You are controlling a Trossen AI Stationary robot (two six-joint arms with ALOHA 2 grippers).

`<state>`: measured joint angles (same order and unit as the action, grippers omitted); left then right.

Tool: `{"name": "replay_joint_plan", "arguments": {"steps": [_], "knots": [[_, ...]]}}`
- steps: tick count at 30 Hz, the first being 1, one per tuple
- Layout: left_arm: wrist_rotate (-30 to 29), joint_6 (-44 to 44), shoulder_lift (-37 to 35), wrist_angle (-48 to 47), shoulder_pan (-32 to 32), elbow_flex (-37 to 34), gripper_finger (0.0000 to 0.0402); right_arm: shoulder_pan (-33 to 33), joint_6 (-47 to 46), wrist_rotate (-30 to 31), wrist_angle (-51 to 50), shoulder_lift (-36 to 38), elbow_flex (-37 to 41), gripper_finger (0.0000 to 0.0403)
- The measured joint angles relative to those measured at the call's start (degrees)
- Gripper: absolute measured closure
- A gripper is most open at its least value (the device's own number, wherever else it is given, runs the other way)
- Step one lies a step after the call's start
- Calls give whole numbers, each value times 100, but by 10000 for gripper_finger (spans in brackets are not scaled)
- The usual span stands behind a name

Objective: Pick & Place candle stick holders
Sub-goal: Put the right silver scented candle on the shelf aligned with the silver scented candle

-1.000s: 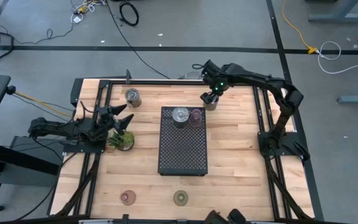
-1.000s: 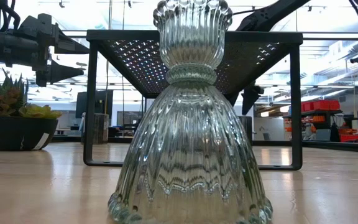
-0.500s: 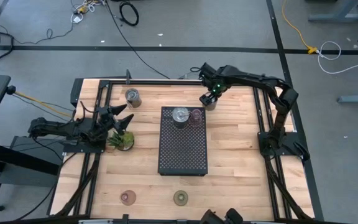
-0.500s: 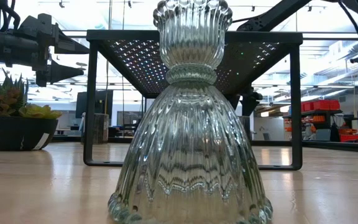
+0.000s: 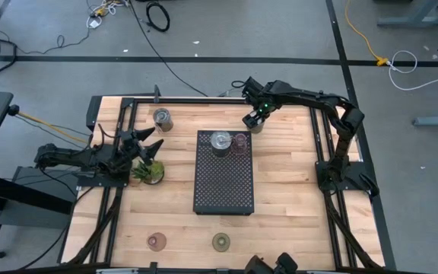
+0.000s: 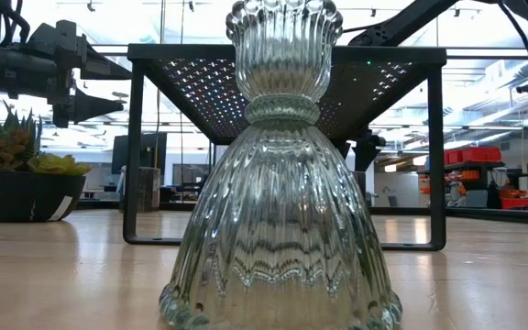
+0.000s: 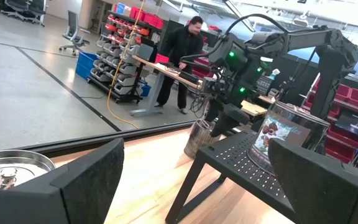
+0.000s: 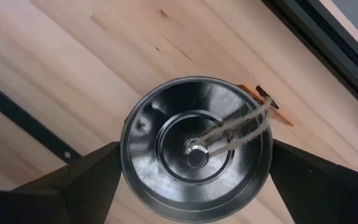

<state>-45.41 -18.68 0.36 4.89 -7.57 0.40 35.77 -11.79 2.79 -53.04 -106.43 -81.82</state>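
A silver cup (image 5: 258, 127) stands on the table near the far edge, right of the black tray (image 5: 224, 186). My right gripper (image 5: 252, 119) is open above it, pointing down, with one finger on each side of the cup (image 8: 197, 149), close to its wall. Whether the fingers touch it, I cannot tell. A second silver cup (image 5: 220, 142) and a pink glass holder (image 5: 240, 141) sit on the tray's far end. A third silver cup (image 5: 162, 119) stands far left. A pink and an olive glass holder stand near the front edge. My left gripper (image 5: 152, 147) waits open at the left.
A small potted plant (image 5: 150, 172) stands just beside my left gripper. A tall ribbed glass holder (image 6: 282, 174) stands right in front of the low camera. The tray stands raised on legs (image 6: 134, 156). A person (image 7: 182, 53) is at a bench beyond the table.
My right gripper has shifted a little toward the table's left edge and settled lower around the silver cup near the far edge. The cup has stayed in place.
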Motion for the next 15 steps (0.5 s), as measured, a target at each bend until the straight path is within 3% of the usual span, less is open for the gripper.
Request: {"name": "replay_joint_plan", "arguments": {"steps": [4, 9, 15], "knots": [[0, -1, 0, 0, 0, 0, 3, 0, -39, -1, -3, 0, 0, 30], [0, -4, 0, 0, 0, 0, 3, 0, -122, 0, -20, 7, -9, 78], [0, -7, 0, 0, 0, 0, 3, 0, -120, 1, -169, 9, -13, 78]]}}
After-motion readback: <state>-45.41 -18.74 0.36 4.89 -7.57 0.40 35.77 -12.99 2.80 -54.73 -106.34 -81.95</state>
